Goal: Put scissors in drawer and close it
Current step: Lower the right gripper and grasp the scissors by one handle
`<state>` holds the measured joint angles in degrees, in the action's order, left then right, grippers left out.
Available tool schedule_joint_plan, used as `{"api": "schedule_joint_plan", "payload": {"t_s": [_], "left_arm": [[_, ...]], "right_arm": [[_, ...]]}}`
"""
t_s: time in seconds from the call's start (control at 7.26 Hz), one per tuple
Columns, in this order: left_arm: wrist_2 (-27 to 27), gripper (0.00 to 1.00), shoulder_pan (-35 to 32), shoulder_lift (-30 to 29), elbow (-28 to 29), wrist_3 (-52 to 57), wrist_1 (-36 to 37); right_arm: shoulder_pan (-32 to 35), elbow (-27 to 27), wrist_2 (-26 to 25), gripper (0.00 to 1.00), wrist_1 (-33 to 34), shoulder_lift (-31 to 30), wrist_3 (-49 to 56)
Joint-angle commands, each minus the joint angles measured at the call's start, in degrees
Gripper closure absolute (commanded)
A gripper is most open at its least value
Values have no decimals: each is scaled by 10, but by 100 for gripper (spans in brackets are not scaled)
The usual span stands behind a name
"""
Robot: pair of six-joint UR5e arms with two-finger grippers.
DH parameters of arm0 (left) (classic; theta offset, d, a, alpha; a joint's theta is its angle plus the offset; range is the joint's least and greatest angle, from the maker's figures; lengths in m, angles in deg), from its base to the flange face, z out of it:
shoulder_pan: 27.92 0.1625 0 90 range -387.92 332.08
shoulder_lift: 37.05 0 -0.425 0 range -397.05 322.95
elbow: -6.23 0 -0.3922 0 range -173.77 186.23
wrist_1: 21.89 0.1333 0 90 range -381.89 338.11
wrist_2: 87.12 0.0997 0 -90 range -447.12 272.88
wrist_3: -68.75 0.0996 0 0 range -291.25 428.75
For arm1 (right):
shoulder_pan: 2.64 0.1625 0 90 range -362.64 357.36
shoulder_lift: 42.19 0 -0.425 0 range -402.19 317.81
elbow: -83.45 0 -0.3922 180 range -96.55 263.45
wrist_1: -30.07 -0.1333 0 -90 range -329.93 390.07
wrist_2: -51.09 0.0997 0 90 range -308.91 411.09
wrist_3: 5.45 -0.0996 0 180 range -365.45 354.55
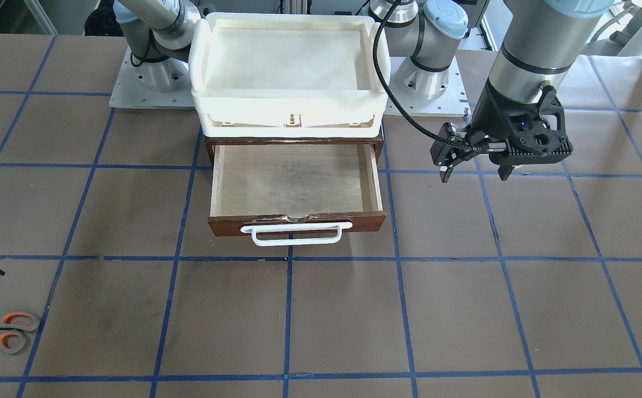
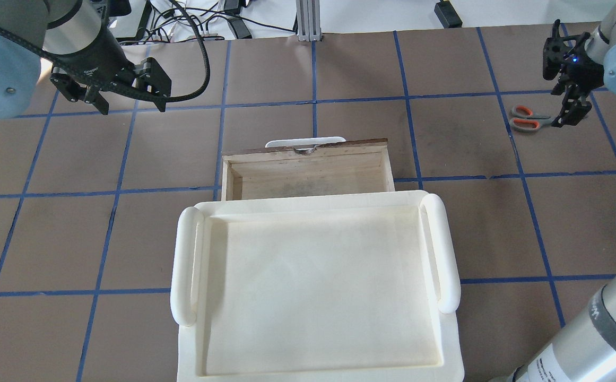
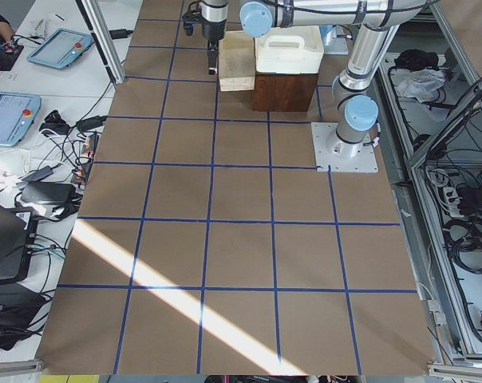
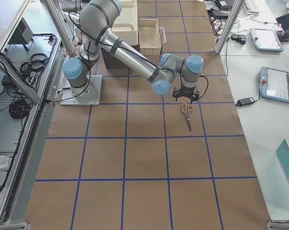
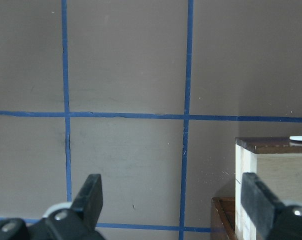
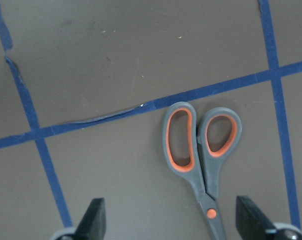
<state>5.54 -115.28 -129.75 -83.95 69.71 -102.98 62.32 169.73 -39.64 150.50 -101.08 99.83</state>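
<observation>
Presently the right gripper (image 2: 570,112) hung over the scissors (image 6: 203,165), fingers spread wide, holding nothing. The scissors lay flat on the table (image 2: 339,69), at 2 o'clock from the open, empty drawer (image 1: 298,179) in the overhead view. Judged best: shift toward 3 o'clock in the wrist view, centre on the pivot, descend straight, then close

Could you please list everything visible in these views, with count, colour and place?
table: one, brown, blue tape grid.
cabinet: one, dark brown, mid-table.
drawer: one, reddish-brown, pale inside, pulled open from the cabinet, empty.
tray: one, white, atop the cabinet.
scissors: one, grey with orange-lined loops, flat on the table, apart from the drawer.
left gripper: one, black, open, beside the drawer.
right gripper: one, black, open, above the scissors.
</observation>
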Motion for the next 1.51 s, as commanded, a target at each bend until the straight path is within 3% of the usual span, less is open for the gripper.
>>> {"api": "schedule_joint_plan", "payload": {"t_s": [0.0, 1.38], "left_arm": [[0, 0, 0, -3, 0, 0, 0], [2, 0, 9, 12, -1, 8, -12]], "right_arm": [[-3, 4, 0, 8, 46, 47, 122], [-30, 3, 16, 9, 76, 71, 181]]}}
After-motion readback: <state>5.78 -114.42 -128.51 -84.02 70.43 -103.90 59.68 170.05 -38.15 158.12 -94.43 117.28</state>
